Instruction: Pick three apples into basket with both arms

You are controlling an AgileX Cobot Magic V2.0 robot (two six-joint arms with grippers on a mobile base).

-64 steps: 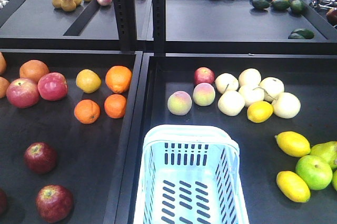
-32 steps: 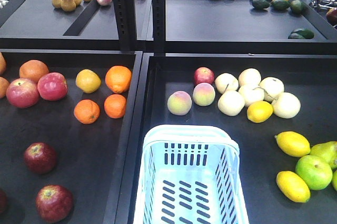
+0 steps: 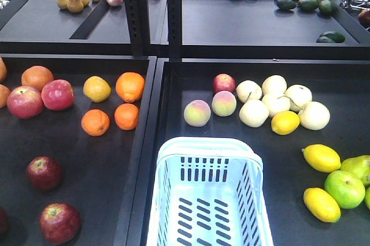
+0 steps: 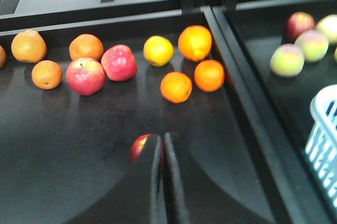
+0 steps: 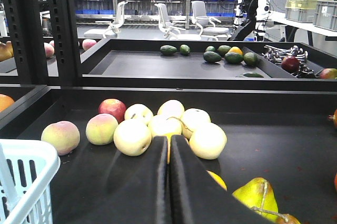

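Two dark maroon apples [image 3: 44,172] [image 3: 59,223] lie at the front of the left tray, and a third [image 3: 2,221] is cut off by the left edge. The pale blue basket [image 3: 211,145] stands at the front of the right tray and holds no fruit where visible. Neither gripper shows in the front view. In the left wrist view my left gripper [image 4: 160,137] is shut and empty above the left tray, with one maroon apple [image 4: 138,148] partly hidden behind its fingers and the basket [image 4: 326,124] to its right. My right gripper [image 5: 169,140] is shut and empty, the basket [image 5: 21,161] to its left.
Oranges [image 3: 130,86] and pink-red apples [image 3: 57,94] lie behind the maroon apples. Peaches [image 3: 197,112], pale round fruit [image 3: 277,101], lemons [image 3: 321,157] and a green apple [image 3: 344,188] fill the right tray. A raised divider [image 3: 151,142] separates the trays. Black posts [image 3: 134,9] stand behind.
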